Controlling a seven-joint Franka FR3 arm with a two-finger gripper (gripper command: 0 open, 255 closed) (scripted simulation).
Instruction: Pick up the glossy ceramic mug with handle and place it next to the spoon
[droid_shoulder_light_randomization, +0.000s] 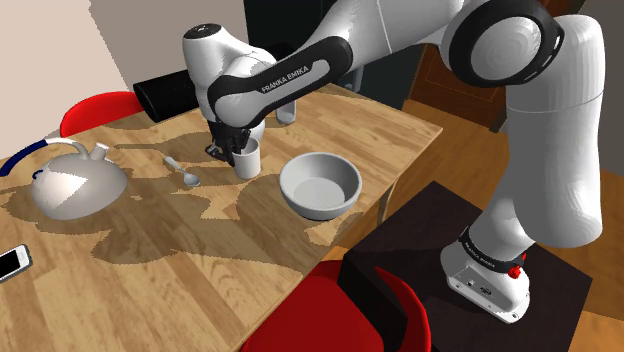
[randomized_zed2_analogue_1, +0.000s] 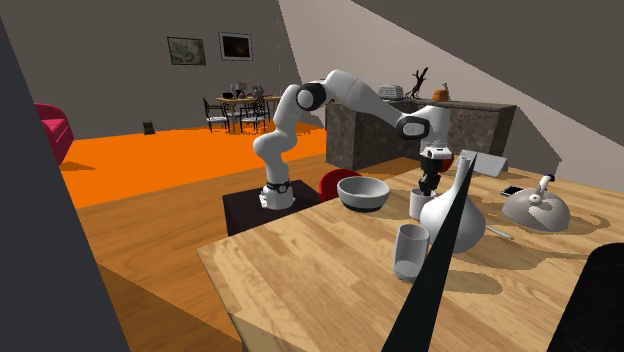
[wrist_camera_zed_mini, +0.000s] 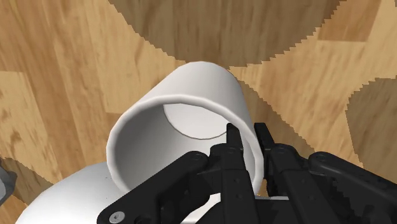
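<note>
The white mug (droid_shoulder_light_randomization: 248, 161) stands upright on the wooden table (droid_shoulder_light_randomization: 150, 250), just right of the grey spoon (droid_shoulder_light_randomization: 184, 173) in the shoulder view. My black gripper (droid_shoulder_light_randomization: 231, 150) comes down over the mug's rim and is shut on its wall. In the wrist view one finger (wrist_camera_zed_mini: 233, 143) is inside the mug (wrist_camera_zed_mini: 191, 114) and the other is outside, with the gripper (wrist_camera_zed_mini: 248, 137) clasping the wall between them. The second exterior view shows the gripper (randomized_zed2_analogue_1: 431, 184) above the mug (randomized_zed2_analogue_1: 418, 203). I cannot tell whether the mug rests on the table or hangs just above it.
A grey bowl (droid_shoulder_light_randomization: 320, 185) sits right of the mug, and a kettle (droid_shoulder_light_randomization: 76, 186) and a phone (droid_shoulder_light_randomization: 10, 262) lie at the shoulder view's left. A flask (randomized_zed2_analogue_1: 452, 215) and a glass (randomized_zed2_analogue_1: 410, 250) stand nearer the second camera. Red chairs (droid_shoulder_light_randomization: 350, 300) flank the table.
</note>
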